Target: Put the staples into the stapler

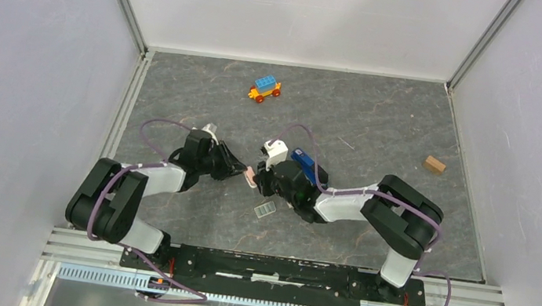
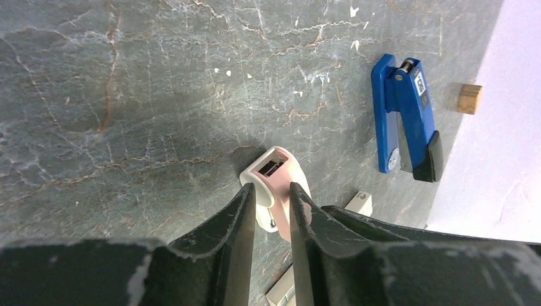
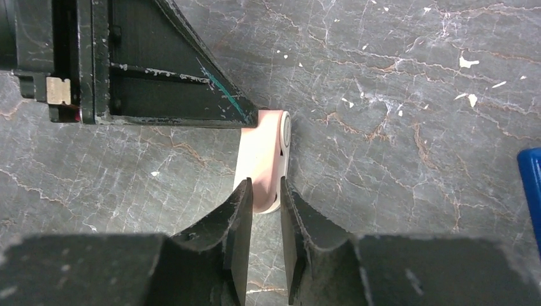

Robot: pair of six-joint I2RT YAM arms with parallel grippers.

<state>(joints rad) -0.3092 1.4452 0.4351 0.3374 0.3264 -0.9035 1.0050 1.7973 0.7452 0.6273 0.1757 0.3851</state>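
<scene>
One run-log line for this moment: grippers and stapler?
left gripper: shut on pale pink mini stapler | right gripper: shut on same stapler | stapler: the small pink one, between both grippers

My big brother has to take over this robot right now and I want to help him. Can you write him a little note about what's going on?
Left gripper: shut on one end of a small pink stapler.
Right gripper: shut on the other end of the same stapler.
Stapler: small and pink, with both grippers at it.
A small clear piece lies on the table near the right arm; what it is cannot be told.
Done: nothing that shows; no staples can be made out.
Left: get the staples into the stapler.
</scene>
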